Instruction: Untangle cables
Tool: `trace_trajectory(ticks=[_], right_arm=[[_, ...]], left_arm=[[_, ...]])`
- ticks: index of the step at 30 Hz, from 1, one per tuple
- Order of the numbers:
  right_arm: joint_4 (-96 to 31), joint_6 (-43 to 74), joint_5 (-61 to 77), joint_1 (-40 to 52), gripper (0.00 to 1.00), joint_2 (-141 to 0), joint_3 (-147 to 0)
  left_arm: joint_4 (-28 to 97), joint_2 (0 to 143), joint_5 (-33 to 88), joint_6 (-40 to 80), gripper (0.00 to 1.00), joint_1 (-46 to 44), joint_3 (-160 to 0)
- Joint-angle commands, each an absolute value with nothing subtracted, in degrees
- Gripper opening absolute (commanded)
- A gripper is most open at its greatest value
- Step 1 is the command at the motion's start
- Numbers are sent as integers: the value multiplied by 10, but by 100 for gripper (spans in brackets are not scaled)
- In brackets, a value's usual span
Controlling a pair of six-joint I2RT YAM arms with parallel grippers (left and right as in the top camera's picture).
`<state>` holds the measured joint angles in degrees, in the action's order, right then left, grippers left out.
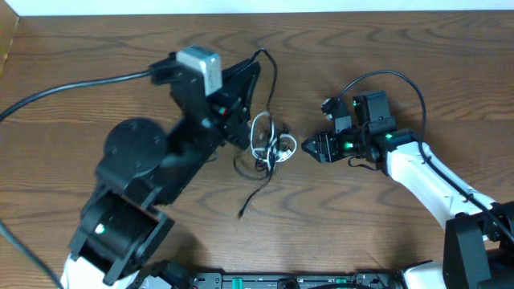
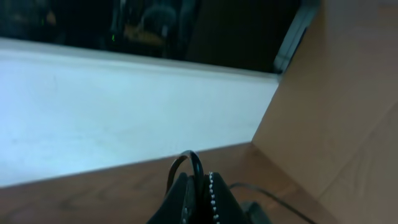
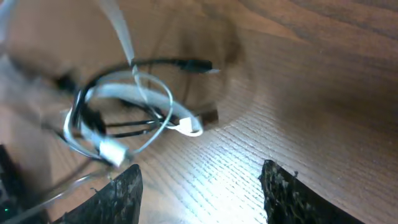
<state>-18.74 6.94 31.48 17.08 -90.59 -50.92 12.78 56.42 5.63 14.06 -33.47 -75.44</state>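
- At the middle of the wooden counter (image 1: 361,233), between the two arms: the cables (image 1: 267,144), bunched in one loose knot.
- At the heart of that knot, the white cable (image 1: 260,131), coiled into a few overlapping loops. In the right wrist view, seen blurred, with a small pale plug (image 3: 189,127) at the loops' near edge.
- Threaded through those loops, the black cable (image 1: 272,84), rising from the knot toward the far edge of the counter and arching over to the left gripper (image 1: 252,67).
- Trailing out of the knot toward the near edge, another black strand, ending in a small plug (image 1: 241,214) that hangs above the wood, apart from the bunch.
- In the right wrist view, dark strands crossing over and under the white loops, one of them ending in a dark plug (image 3: 199,65) that points away to the right.
- Left gripper pressed fully together on the black cable, with a small loop of it poking out above the fingertips (image 2: 198,186) in the left wrist view.
- Just to the right of the knot, the right gripper (image 1: 307,148): roughly half open, nothing between its fingers (image 3: 124,193), pointed at the bunch over bare wood, touching no cable.
- Along the far edge of the counter, a pale wall strip (image 2: 124,106).
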Motion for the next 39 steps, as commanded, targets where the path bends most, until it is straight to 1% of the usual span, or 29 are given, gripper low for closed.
trace_trajectory(ticks=[1,4,6,8,11,14,17,19,23,26,34,37,39], right_arm=[[-182,62,280,181,56,-900,-513],[-169,69,279,180,56,-900,-513],[-153,96,287,180,59,-900,-513],[-129,98,359,180,62,-900,-513],[-98,59,488,180,63,-900,-513],[-85,59,527,180,63,-900,-513],[-68,55,527,180,61,-900,-513],[-36,57,527,180,59,-900,-513],[48,113,527,181,59,-900,-513],[90,147,537,187,56,-900,-513],[105,119,556,215,55,-900,-513],[113,107,526,227,55,-900,-513],[116,106,482,236,53,-900,-513]], left_arm=[[127,557,32,122,7,-334,-758],[134,564,14,122,8,-334,-758],[130,571,14,123,8,-334,-758],[116,580,14,123,7,-334,-758],[100,586,14,122,7,-334,-758],[90,587,14,122,7,-334,-758],[72,587,14,123,8,-334,-758],[57,586,14,123,8,-334,-758],[30,586,15,123,7,-334,-758],[14,586,14,123,8,-334,-758],[-8,586,15,134,7,-334,-758],[-8,586,15,157,8,-334,-758],[-8,586,15,170,8,-334,-758]])
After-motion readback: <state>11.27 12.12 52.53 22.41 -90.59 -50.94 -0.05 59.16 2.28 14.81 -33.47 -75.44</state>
